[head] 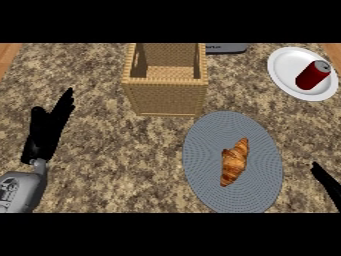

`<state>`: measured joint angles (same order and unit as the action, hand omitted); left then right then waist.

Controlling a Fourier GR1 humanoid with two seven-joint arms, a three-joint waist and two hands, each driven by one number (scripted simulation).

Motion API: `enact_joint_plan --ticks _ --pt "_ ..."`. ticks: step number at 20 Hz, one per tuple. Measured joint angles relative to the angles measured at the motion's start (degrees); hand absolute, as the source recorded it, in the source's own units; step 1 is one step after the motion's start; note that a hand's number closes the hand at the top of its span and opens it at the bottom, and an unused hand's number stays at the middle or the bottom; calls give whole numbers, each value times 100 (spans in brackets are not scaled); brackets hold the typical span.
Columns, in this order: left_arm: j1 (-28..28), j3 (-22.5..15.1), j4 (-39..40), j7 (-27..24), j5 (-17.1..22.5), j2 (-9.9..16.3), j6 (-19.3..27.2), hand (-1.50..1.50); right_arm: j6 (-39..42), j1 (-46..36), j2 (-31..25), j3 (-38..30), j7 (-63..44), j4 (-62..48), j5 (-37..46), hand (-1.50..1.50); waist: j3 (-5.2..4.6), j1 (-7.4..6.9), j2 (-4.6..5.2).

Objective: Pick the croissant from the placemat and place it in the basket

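A golden-brown croissant [234,162] lies on the round grey placemat [202,150] at the lower right of the counter. A square wicker basket [165,94] stands beyond the placemat's upper left edge, with nothing visible inside it. My left hand [47,131] rests open at the left, fingers straight and pointing away, far from the croissant. My right hand [334,188] shows only as dark straight fingers at the lower right edge, just right of the placemat and touching nothing.
A white plate [285,60] at the back right carries a red can [313,75] standing upright. A dark grey object [226,48] sits behind the basket. Wooden strips border the speckled stone counter on both sides.
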<state>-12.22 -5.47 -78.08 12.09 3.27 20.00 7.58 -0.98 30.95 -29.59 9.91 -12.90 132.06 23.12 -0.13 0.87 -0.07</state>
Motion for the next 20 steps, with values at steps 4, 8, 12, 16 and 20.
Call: enact_joint_plan --ticks 4,8,12,16,20 --pt "74 65 -137 72 -56 -84 -103 0 126 -227 277 -92 -273 -19 93 -150 8 -46 1" --pt "65 131 -170 88 -178 -148 -149 0 0 -309 621 -55 -325 -129 480 -150 11 -53 1" --pt "89 189 -52 -52 -307 -277 -198 0 -76 -564 936 -46 -326 -456 786 -150 12 -61 4" --pt "30 265 -93 48 -407 -334 -263 0 -147 -773 1203 -48 -127 -949 949 -150 15 -69 5" --pt "-46 343 -83 133 -497 -406 -339 0 -179 -1045 1483 83 -2 -1407 1127 -150 13 -74 5"
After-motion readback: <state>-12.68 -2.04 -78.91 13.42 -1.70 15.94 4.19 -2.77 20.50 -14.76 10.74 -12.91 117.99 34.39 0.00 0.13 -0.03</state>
